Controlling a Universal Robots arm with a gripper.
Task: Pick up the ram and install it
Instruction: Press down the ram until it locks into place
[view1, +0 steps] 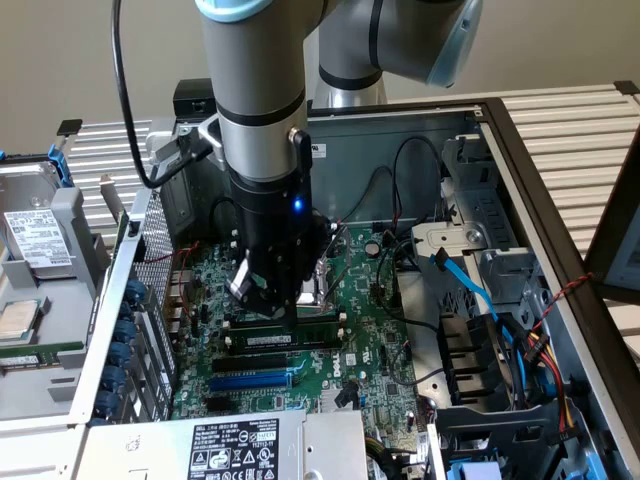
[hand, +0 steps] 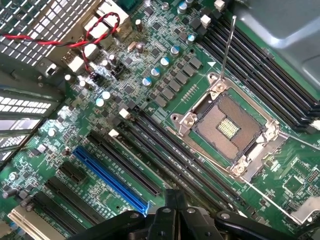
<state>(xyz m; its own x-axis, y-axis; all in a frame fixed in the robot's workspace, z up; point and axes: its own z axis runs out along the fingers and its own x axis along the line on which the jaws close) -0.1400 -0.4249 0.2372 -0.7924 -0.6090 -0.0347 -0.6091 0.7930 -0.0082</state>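
Note:
My gripper (view1: 283, 312) reaches down into the open computer case and its fingers are shut together with nothing visibly between them. The ram (view1: 285, 341), a long thin stick with a small white label, lies along the black memory slots directly under and in front of the fingertips in the exterior view. It looks seated in a slot, level with the board. In the wrist view the shut gripper (hand: 172, 200) hangs over the black memory slots (hand: 165, 150) beside the open CPU socket (hand: 230, 127); there I cannot tell the ram from the slots.
A blue expansion slot (view1: 250, 380) (hand: 107, 175) runs parallel to the memory slots. Black and blue cables (view1: 470, 285) and a drive cage crowd the exterior view's right. The power supply (view1: 240, 445) borders the front, and a hard drive (view1: 35, 240) lies outside at the left.

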